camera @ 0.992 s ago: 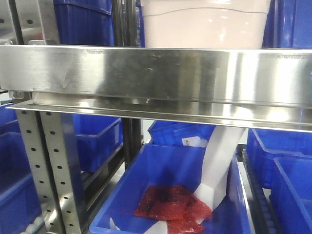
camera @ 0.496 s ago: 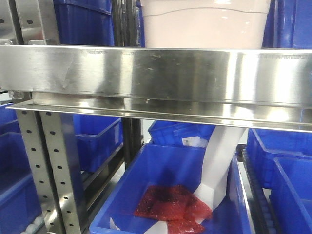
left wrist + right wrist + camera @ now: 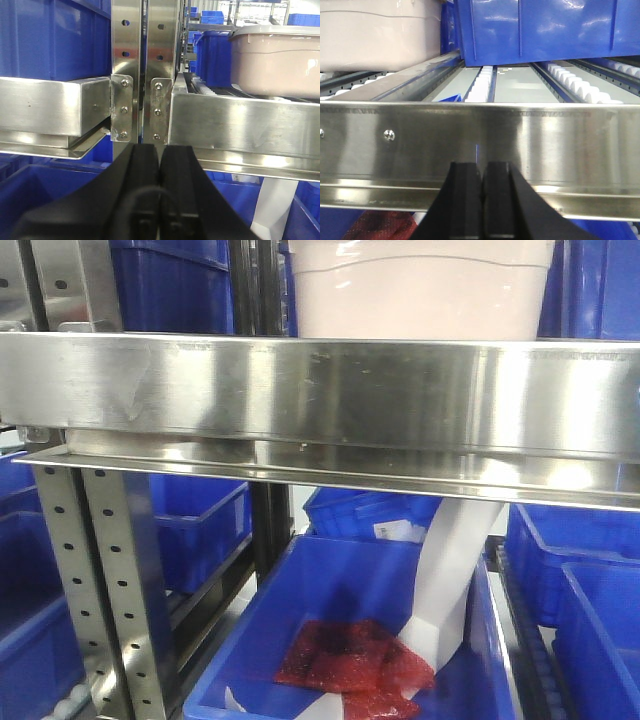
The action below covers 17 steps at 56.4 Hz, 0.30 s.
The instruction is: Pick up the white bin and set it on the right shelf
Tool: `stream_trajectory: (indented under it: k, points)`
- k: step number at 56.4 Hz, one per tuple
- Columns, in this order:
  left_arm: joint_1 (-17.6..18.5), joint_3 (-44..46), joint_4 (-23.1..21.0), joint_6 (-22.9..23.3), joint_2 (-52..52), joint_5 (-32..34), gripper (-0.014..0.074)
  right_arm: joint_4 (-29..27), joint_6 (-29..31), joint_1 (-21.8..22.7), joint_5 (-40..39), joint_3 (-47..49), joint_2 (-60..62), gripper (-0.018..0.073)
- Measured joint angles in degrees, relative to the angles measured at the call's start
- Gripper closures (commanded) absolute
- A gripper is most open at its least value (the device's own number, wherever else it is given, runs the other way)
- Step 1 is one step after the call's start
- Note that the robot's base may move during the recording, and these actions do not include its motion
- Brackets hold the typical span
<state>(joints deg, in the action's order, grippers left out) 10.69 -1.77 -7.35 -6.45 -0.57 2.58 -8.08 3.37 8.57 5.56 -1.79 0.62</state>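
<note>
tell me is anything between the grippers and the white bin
Yes. The right shelf's front rail fills the view ahead of the shut right gripper, and the white bin sits behind it on the rollers. The shut left gripper faces the uprights; the bin lies off to the side.

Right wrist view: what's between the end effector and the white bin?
The shelf's steel front rail crosses between the shut right end effector and the white bin.

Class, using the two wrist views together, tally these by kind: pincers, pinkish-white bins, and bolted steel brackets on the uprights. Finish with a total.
Black pincers: 2 (left pincer, right pincer, both shut)
Pale pinkish-white plastic bin: 1
Bolted steel brackets: 2
Total: 5
</note>
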Motion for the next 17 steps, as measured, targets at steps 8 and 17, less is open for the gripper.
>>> stream_trajectory:
  k: [8, 17]
  points:
    - [0.0, 0.0, 0.0, 0.0, 0.0, 0.0, 0.0724, 0.0, 0.0, 0.0, 0.0, 0.0, 0.0, 0.0491]
    - [0.0, 0.0, 0.0, 0.0, 0.0, 0.1, 0.0724, 0.0, 0.0, 0.0, 0.0, 0.0, 0.0, 0.0491]
